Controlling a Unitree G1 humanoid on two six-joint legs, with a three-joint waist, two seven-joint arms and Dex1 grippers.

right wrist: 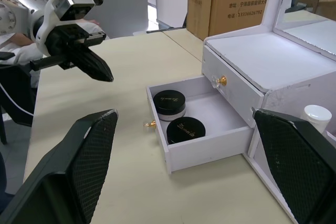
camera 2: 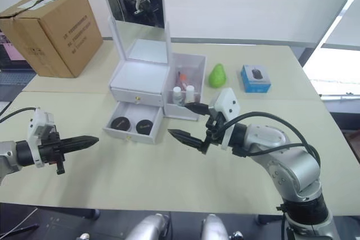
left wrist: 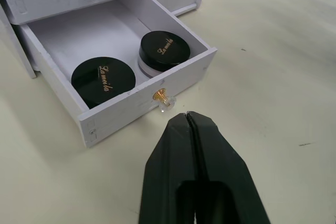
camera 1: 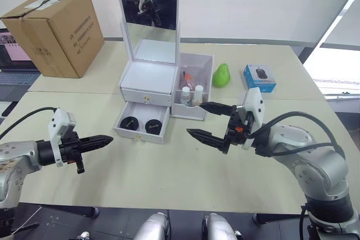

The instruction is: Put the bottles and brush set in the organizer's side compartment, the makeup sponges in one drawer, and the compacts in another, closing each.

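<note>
The white organizer (camera 1: 147, 77) with its mirror stands mid-table. Its lower drawer (camera 1: 125, 132) is pulled open and holds the two black-lidded compacts (camera 1: 130, 122) (camera 1: 153, 125); the upper drawer is closed. Both white-capped bottles (camera 1: 185, 95) (camera 1: 198, 94) stand in the side compartment (camera 1: 203, 63). A slim item with red on it stands behind them; I cannot tell if it is the brush set. My left gripper (camera 1: 109, 137) is shut and empty, its tip just short of the open drawer's gold knob (left wrist: 163, 98). To the drawer's right, my right gripper (camera 1: 196, 120) is wide open and empty. The makeup sponges are out of view.
A brown cardboard box (camera 1: 53, 29) stands at the back left of the table. A green pear-shaped object (camera 1: 222, 75) and a small blue box (camera 1: 259, 77) lie to the right of the organizer.
</note>
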